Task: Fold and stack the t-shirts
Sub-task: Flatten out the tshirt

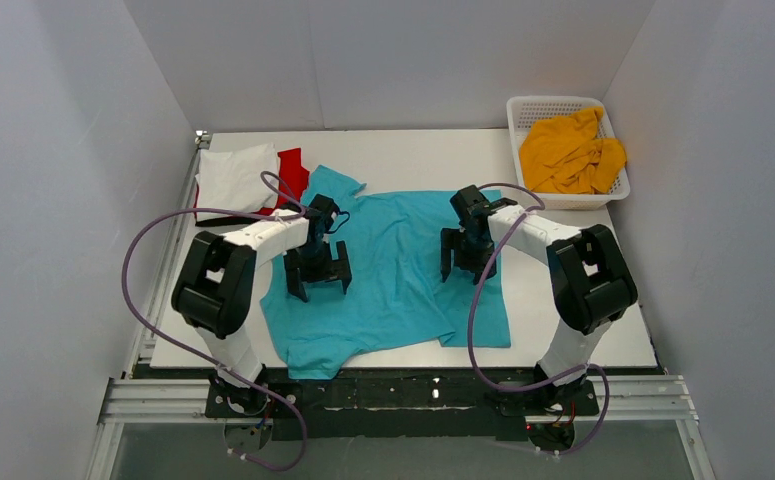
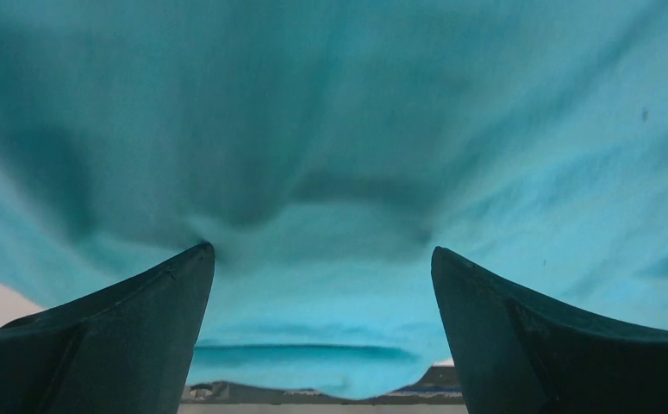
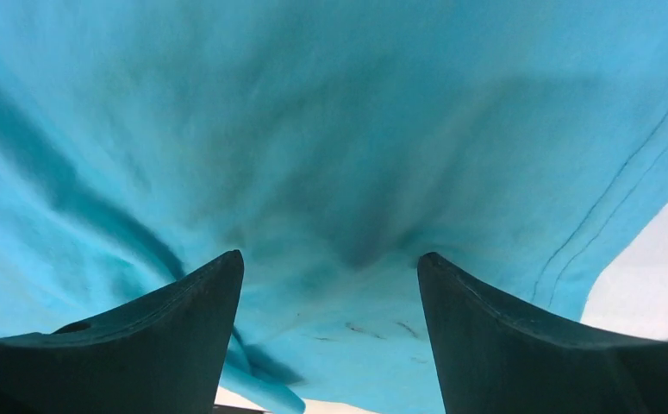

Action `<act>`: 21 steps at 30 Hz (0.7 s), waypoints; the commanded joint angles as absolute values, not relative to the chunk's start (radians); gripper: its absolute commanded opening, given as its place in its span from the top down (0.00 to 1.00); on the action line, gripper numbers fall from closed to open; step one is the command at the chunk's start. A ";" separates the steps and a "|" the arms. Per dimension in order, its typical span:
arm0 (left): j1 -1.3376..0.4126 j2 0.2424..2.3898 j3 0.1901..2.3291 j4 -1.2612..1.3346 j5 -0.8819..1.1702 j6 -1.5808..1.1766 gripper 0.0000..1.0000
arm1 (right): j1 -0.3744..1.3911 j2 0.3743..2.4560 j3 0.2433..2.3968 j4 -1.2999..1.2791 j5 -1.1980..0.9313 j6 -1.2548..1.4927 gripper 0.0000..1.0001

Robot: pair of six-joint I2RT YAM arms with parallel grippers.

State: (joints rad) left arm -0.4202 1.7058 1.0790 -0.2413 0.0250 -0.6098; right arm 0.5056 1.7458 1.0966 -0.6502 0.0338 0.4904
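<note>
The turquoise t-shirt (image 1: pixel 393 270) lies spread on the table's middle, wrinkled, with its near-left corner hanging over the front edge. My left gripper (image 1: pixel 318 283) is open, fingertips down on the shirt's left part; the cloth (image 2: pixel 330 172) fills the left wrist view. My right gripper (image 1: pixel 465 264) is open, fingertips down on the shirt's right part; the cloth (image 3: pixel 330 155) fills the right wrist view, a hem seam at its right. A white t-shirt (image 1: pixel 233 178) lies folded at the back left on a red t-shirt (image 1: pixel 293 172), with a black edge beneath. The mustard-yellow t-shirt (image 1: pixel 570 152) is crumpled in the basket.
A white plastic lattice basket (image 1: pixel 523 112) stands at the back right corner. White walls close in the table on three sides. Bare white tabletop (image 1: pixel 563 300) shows right of the shirt and behind it. A metal rail frame (image 1: pixel 403 395) runs along the front.
</note>
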 commanded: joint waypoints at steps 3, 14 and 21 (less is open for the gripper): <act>-0.388 1.891 1.220 -0.313 -0.001 -0.603 0.02 | 0.369 1.863 1.187 -0.578 -0.053 0.416 0.18; -0.342 2.151 1.571 -0.367 0.099 -0.573 0.02 | 0.238 2.044 1.514 -0.742 0.042 0.352 0.19; -0.339 2.084 1.561 -0.399 0.146 -0.552 0.02 | 0.224 2.009 1.575 -0.776 0.057 0.321 0.18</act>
